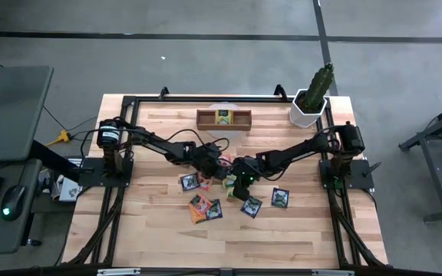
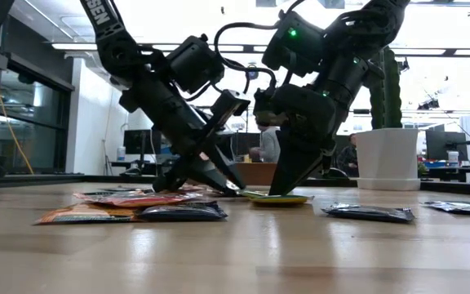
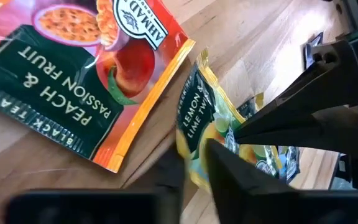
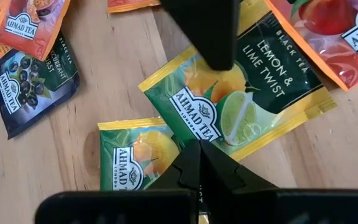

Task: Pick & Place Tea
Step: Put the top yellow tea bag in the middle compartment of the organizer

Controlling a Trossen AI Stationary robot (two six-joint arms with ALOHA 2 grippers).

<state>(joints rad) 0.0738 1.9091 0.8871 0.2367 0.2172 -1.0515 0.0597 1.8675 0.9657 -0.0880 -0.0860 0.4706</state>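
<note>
Several tea sachets lie flat around mid-table: orange (image 1: 199,204), dark (image 1: 280,198) and yellow-green. Both arms meet over two overlapping yellow-green "Lemon & Lime Twist" sachets, the upper one (image 4: 241,99) and the lower one (image 4: 132,155). My left gripper (image 3: 194,168) slants down onto the upper sachet (image 3: 197,118), its fingers nearly together with the sachet's edge between them. My right gripper (image 4: 199,148) is shut, with its tips on the sachets. In the low view the left gripper (image 2: 233,188) and the right gripper (image 2: 277,192) stand tip to tip. An orange peach sachet (image 3: 86,68) lies beside them. My left gripper has the upper yellow-green sachet by one edge (image 3: 191,152), pinched between its two fingers. It comes slanting down from the table's left. One finger (image 4: 210,37) lies on top; the other is hidden. The rest of the sachet lies on the table. My right gripper presses its shut fingertips down where the two yellow-green sachets overlap (image 4: 194,134), slanting down from the table's right. In the low view the tips stand on a yellow-green sachet (image 2: 288,199) lying flat on the table. Which sachet they bear on, I cannot tell.
A brown wooden tray (image 1: 206,119) stands at the far middle with one sachet (image 1: 223,116) in its centre compartment. A cactus in a white pot (image 1: 310,107) is at the far right corner. Bare wood lies toward the near edge (image 1: 229,245).
</note>
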